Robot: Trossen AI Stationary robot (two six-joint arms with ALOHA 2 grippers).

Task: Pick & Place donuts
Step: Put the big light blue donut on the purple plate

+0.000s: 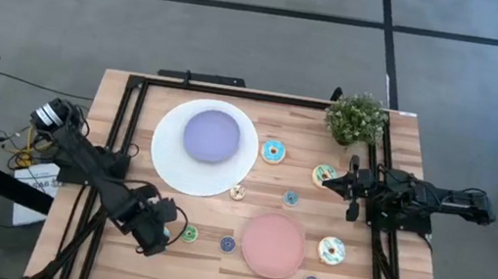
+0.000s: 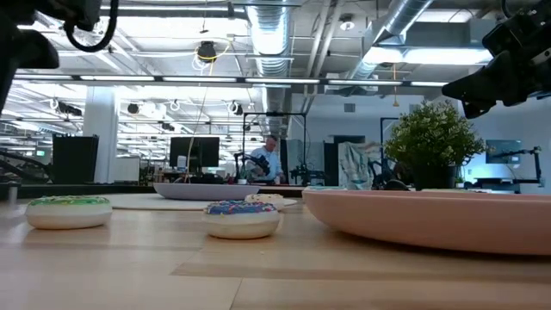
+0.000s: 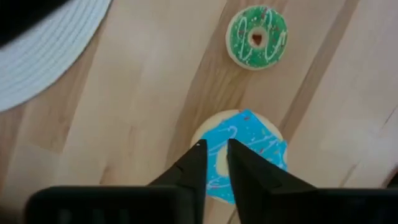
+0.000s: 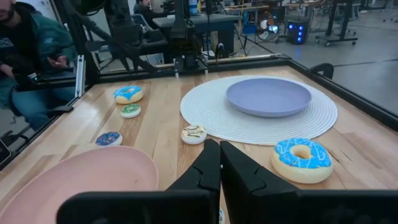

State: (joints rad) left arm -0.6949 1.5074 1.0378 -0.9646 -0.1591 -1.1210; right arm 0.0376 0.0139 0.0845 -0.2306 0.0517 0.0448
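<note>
My left gripper stands near the table's left near part, over a large blue-iced donut that lies flat beside a green mini donut. Its fingers are a narrow gap apart, above the donut's hole. In the high view the gripper hides this donut. My right gripper is shut and held above the table's right side. Near it are a cream-green donut and another blue donut. More donuts lie flat between the plates. My left gripper points down over the middle of the blue donut. Its fingertips do not touch the icing. The donut rests flat on the table.
A white woven mat carries a lilac plate. A pink plate sits toward the near edge. A potted plant stands at the far right corner. Mini donuts lie between the plates. A person sits beyond the table.
</note>
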